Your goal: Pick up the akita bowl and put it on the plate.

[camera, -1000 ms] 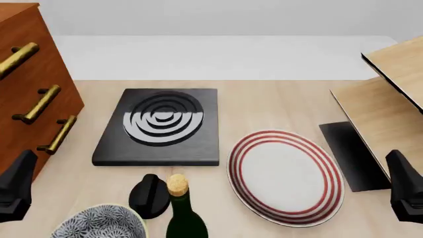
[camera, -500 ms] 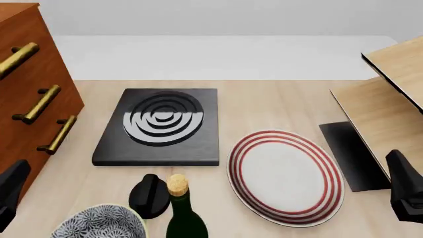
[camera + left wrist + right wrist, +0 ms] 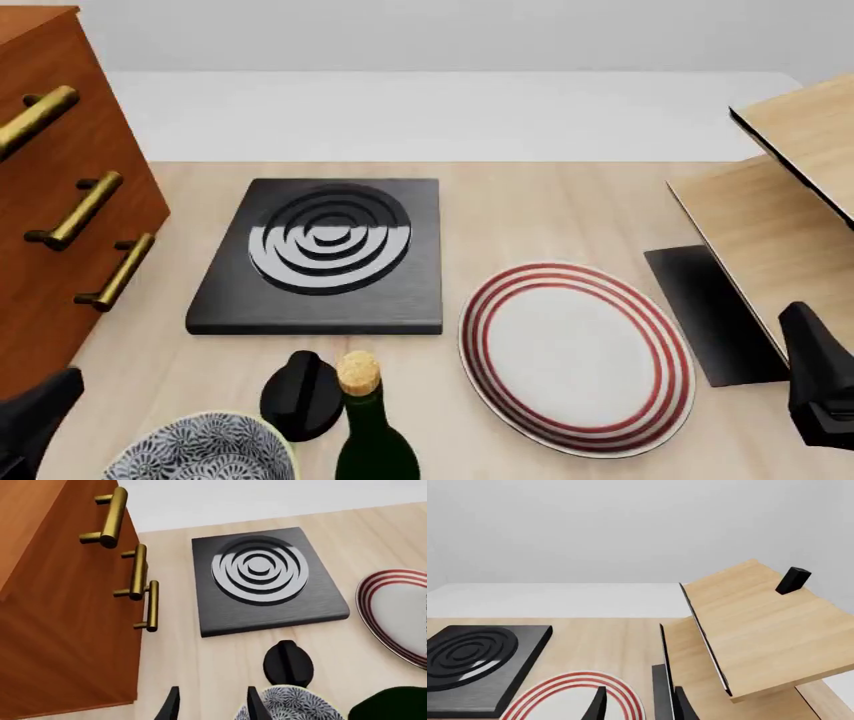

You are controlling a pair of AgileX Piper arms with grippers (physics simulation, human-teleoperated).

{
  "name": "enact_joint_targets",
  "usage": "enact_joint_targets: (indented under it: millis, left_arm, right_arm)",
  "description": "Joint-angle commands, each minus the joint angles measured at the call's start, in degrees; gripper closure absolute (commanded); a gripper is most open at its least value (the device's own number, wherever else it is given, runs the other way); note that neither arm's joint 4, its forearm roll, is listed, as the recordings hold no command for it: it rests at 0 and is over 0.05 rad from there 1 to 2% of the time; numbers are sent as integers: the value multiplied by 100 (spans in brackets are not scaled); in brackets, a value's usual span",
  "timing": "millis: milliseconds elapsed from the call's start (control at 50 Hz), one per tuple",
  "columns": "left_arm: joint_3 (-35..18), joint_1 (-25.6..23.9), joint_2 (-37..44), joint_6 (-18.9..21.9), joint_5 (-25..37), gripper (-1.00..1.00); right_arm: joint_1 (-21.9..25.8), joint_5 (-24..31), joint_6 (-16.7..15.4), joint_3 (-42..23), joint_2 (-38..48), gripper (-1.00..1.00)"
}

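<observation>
The akita bowl (image 3: 200, 450), blue-and-white patterned with a pale rim, sits at the table's near left edge, partly cut off. In the left wrist view the akita bowl (image 3: 293, 707) lies just beside one of my left fingertips (image 3: 255, 707). My left gripper (image 3: 35, 425) hangs low to the left of the bowl, open with nothing in it. The plate (image 3: 577, 355), white with red rings, lies right of centre; the plate (image 3: 570, 692) also shows past my right fingers. At the right edge, beside the plate, my right gripper (image 3: 817, 390) stays open with nothing between its fingers.
A black square stove (image 3: 324, 255) lies behind the bowl. A corked dark bottle (image 3: 367, 425) and a small black knob-like object (image 3: 300, 395) stand between bowl and plate. A wooden drawer cabinet (image 3: 60, 200) walls the left side; a slanted wooden shelf (image 3: 774, 200) stands at the right.
My left gripper has sunk lower in the front view and shifted slightly right, toward the bowl. The right gripper, bowl and plate have not moved.
</observation>
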Motion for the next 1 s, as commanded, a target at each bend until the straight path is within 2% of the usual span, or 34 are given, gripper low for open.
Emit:
enact_joint_targets:
  millis: [20,180,260,480,720,760,800,1000]
  left_arm:
    - [120,-123,79,-55,306,-100]
    - [207,-117,203,-104,309,-100]
    - [336,-174,297,-318,237,-100]
    - [561,-215,120,-355,469,-100]
    - [755,-493,249,-445,561,-100]
    - [770,-543,289,-286,549,-100]
    - [751,-652,329,-466,550,-100]
    - [732,-788,770,-552,227,-100]
  right_arm:
    - [1,0,-2,0,0,-100]
    - [1,0,0,0,0,-100]
    - [-1,0,-1,0,0,-100]
    - [0,0,1,0,1,-100]
    - [-1,0,0,0,0,-100]
    - [0,0,-1,0,1,-100]
    - [1,0,0,0,1,-100]
    - [0,0,0,0,0,-100]
